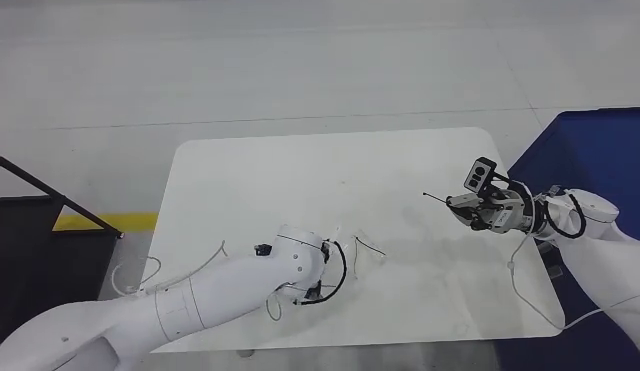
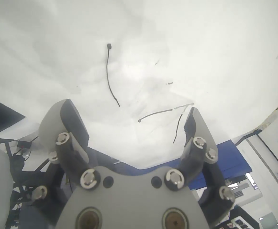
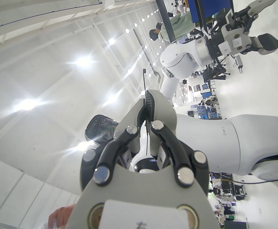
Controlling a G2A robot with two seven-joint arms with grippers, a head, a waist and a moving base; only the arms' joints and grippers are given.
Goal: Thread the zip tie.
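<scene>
**Zip tie in hand, threading yet to begin**

The robot's right claw (image 3: 145,110) was clenched on a thin black plastic zip tie (image 3: 144,82), holding it straight and unlooped in the air, well apart from the left claw (image 2: 129,106). The left claw hung spread open and empty well above the white tabletop (image 2: 200,36). Loose black ties (image 2: 108,72) lay flat just ahead of it. Only the pickup looked done: the tail had not entered the head, so bending and threading appeared to remain.
</scene>
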